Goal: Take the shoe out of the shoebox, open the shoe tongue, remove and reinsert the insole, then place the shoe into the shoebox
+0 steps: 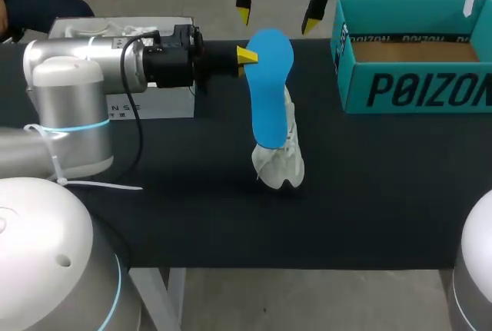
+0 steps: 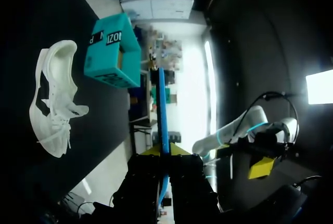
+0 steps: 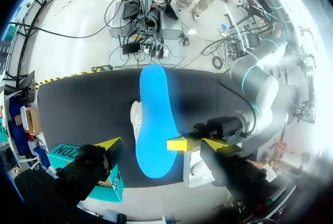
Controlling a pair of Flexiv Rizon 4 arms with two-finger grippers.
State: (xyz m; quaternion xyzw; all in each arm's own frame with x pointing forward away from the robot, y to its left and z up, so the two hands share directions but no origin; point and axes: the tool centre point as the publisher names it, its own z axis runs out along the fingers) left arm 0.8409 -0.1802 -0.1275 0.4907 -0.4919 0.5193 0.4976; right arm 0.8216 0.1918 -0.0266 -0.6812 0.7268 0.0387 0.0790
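The shoe (image 1: 283,163) is out, lying on the desk (image 1: 384,193) near the shoebox (image 1: 415,89). My left hand (image 1: 247,56) pinches the blue insole (image 1: 270,89) above the shoe. My right hand (image 1: 277,18) hangs spread wide. I think putting the insole back and boxing the shoe are left.

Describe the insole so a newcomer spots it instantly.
On the black table, near the teal shoebox, lies a white shoe. Above it, the left gripper holds the insole by its edge. It is the only bright blue, flat, elongated piece there.
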